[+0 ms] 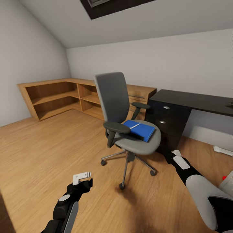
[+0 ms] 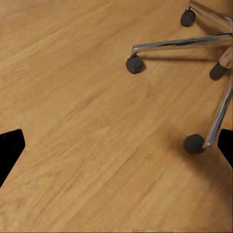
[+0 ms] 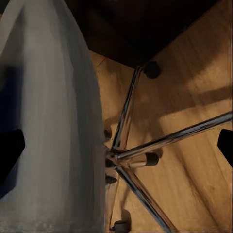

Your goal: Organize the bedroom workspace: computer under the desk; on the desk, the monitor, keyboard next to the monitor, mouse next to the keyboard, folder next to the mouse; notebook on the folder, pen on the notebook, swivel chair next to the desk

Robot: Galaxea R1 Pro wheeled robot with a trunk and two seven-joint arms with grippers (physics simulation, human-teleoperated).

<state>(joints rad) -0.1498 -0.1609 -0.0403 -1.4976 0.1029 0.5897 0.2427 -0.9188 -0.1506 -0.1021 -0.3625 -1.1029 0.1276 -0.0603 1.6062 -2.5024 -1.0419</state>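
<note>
- We see the wooden floor (image 1: 38,152) run wide under everything, with a low light-wood shelf unit (image 1: 61,97) filling the far corner.
- The desk (image 1: 194,102) stands at the right against the wall; its black tabletop has a dark object on it at the edge of our view, and its drawer unit (image 1: 166,124) faces the chair.
- The swivel chair (image 1: 127,113) sits just beside that drawer unit, turned slightly away, its chrome base (image 3: 131,155) and casters resting on the floor.
- The blue folder (image 1: 140,129) lies flat on the seat, with a thin white pen (image 1: 134,125) across it.
- Our right gripper (image 1: 176,155) hangs low, close by the seat's edge and below it; we cannot tell whether its fingers are apart or together.
- Our left gripper (image 1: 81,177) hovers over bare floor, well clear of the chair, its fingers apart and holding nothing.
- We judge the risk to be the casters: a nudge from the right arm against the seat could roll or spin the chair, carrying the folder away or shaking the pen off.
- Reaching from below the seat could also catch its rim.
</note>
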